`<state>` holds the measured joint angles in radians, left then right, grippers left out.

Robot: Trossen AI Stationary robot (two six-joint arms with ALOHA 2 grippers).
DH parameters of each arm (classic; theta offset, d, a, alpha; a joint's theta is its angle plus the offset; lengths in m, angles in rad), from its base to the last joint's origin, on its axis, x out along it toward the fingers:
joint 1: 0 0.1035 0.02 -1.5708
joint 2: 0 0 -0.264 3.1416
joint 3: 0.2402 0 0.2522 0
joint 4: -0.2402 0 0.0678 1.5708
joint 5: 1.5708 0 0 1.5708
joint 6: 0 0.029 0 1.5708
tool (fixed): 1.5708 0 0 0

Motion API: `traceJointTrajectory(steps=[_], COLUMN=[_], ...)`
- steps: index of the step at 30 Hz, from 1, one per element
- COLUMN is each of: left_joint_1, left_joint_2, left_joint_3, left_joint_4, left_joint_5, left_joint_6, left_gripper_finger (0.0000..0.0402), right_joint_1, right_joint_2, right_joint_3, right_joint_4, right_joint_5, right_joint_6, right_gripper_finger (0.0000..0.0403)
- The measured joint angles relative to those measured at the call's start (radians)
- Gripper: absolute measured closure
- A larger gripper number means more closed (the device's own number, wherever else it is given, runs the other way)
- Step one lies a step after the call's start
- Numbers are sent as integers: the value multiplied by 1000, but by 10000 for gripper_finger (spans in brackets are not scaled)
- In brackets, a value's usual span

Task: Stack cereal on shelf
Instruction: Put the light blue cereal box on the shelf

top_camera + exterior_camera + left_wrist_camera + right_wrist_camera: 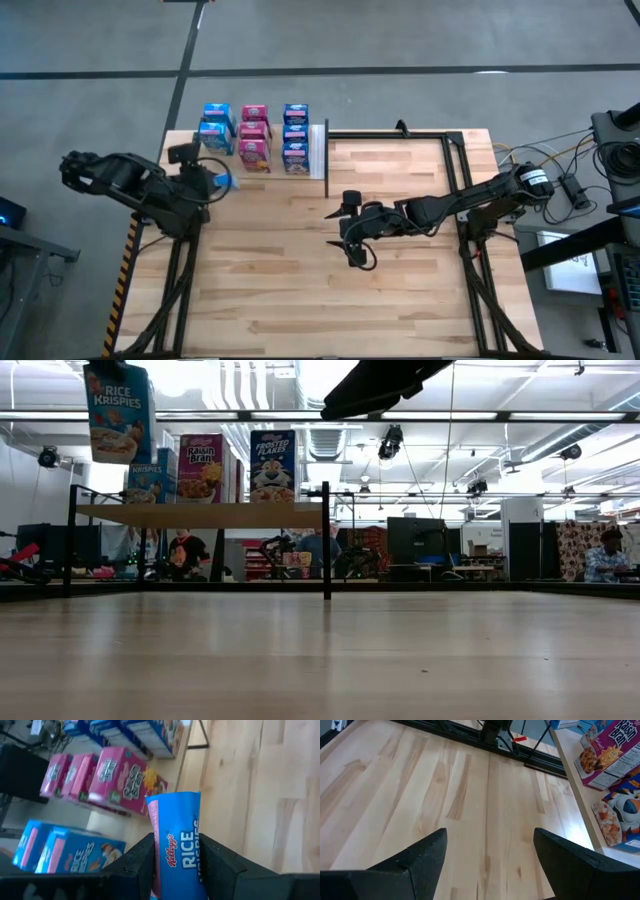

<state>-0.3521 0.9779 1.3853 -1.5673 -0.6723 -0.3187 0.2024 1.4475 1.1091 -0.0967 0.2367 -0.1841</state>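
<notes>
The shelf point(318, 150) stands at the table's far left, and its board point(200, 515) carries cereal boxes in three groups: blue point(215, 125), pink point(254, 135) and blue point(295, 135). My left gripper point(218, 181) is near the shelf's near edge, shut on a blue Rice Krispies box point(176, 827), which shows high up at the left of the low view point(118, 410). My right gripper point(355, 238) hovers open over the middle of the table, with nothing but bare wood between its fingers point(490, 845). My left gripper pinches the Rice Krispies box between its two fingers point(142, 857), on two opposite faces, with a narrow printed side point(186, 851) turned toward the wrist. The fingers slant downward toward the shelf. The box sticks out past the fingertips. It is lifted clear of table and shelf, nearly upright.
The table's black frame rail point(400, 133) runs along the far edge, to the right of the shelf. Open plank tabletop point(300, 290) lies toward the near edge. Cables and equipment point(600, 160) sit off the table's right side. People show in the room behind point(605, 555).
</notes>
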Motion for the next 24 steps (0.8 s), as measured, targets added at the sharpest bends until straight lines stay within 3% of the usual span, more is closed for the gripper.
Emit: traceJointTrajectory(steps=[6, 17, 24], left_joint_1=[5, 48, 100], left_joint_2=[-42, -113, -130], left_joint_3=[-6, -6, -16], left_joint_4=[-5, -4, -4], left_joint_5=[-3, -125, -127], left_joint_6=[-14, -1, 3], left_gripper_finger=[283, 283, 290], right_joint_1=[0, 0, 0], right_joint_2=[0, 0, 0], right_joint_3=[-1, -1, -1], right_joint_4=[5, 5, 5], right_joint_5=[0, 0, 0], right_joint_6=[2, 1, 1], right_gripper_finger=[115, 115, 115])
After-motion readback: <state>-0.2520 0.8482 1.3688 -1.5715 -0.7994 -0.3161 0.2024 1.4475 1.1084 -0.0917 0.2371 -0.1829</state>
